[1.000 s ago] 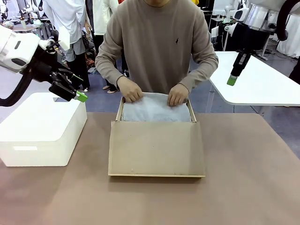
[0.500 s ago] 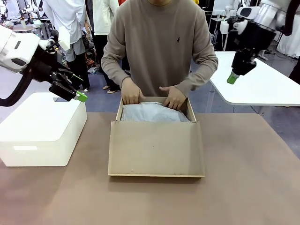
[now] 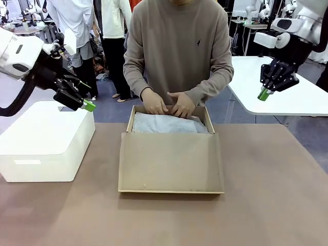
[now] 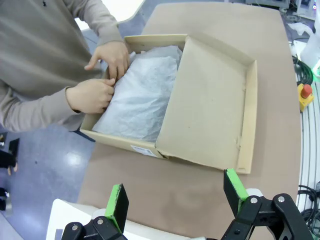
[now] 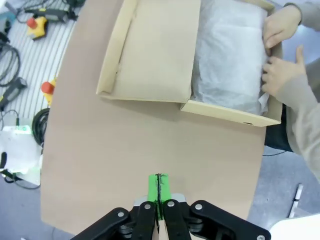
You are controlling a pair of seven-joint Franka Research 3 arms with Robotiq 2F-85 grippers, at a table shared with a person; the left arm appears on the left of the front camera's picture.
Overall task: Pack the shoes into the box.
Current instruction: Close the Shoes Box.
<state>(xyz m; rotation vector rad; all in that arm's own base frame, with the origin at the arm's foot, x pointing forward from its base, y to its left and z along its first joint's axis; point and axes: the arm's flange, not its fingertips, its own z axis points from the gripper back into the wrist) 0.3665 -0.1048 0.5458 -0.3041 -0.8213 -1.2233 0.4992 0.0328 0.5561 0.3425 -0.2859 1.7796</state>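
The brown cardboard box (image 3: 171, 164) lies open mid-table, its flap lid folded toward me. White tissue paper (image 3: 164, 124) covers its inside, and the shoes are hidden. The person's hands (image 3: 166, 104) press on the tissue at the box's far edge. My left gripper (image 3: 86, 104) hovers open over the white box at the left, well clear of the cardboard box (image 4: 210, 100); its green pads (image 4: 117, 205) stand wide apart with nothing between them. My right gripper (image 3: 264, 94) hangs shut and empty at the far right, high above the table, its pads (image 5: 159, 189) pressed together.
A larger white rectangular box (image 3: 43, 138) stands on the table's left side under my left arm. A white table (image 3: 287, 92) lies beyond the far right corner. Bare brown tabletop (image 3: 271, 195) surrounds the cardboard box. The person's torso stands close behind the box.
My right arm has swung to the right and slightly lower, still shut. The person's hands have drawn together toward the box's far edge on the tissue. The left arm has not moved.
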